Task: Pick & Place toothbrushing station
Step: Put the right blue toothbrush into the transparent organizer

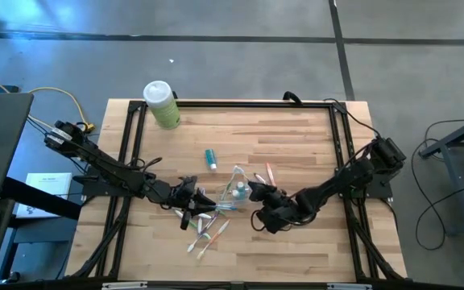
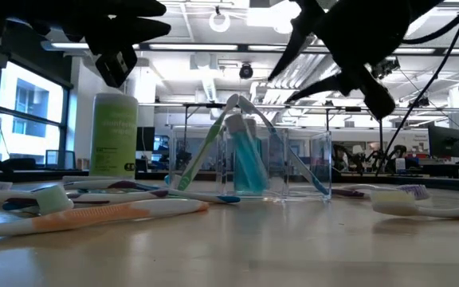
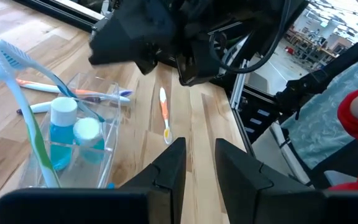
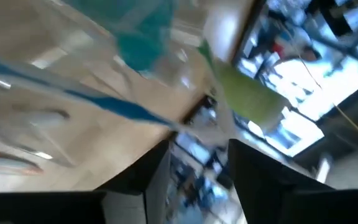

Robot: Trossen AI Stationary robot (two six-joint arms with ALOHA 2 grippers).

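Note:
A small clear cup (image 1: 234, 193) stands upright on the wooden table; it also shows in the left wrist view (image 3: 104, 155). It holds two teal white-capped tubes (image 3: 61, 124) and a green toothbrush (image 3: 33, 134) and a blue toothbrush (image 2: 305, 171), which lean on its rim. A third teal tube (image 1: 210, 158) lies flat beyond the cup. Several loose toothbrushes (image 1: 204, 229) lie near the cup, on its near side. My left gripper (image 1: 193, 196) is open and empty just left of the cup. My right gripper (image 1: 254, 196) is open and empty just right of it.
A larger pale-green bottle with a white cap (image 1: 161, 105) stands at the far left. A pink toothbrush (image 1: 269, 173) and an orange one (image 3: 165, 115) lie right of the cup. A black frame (image 1: 232, 103) runs along the table's far and side edges.

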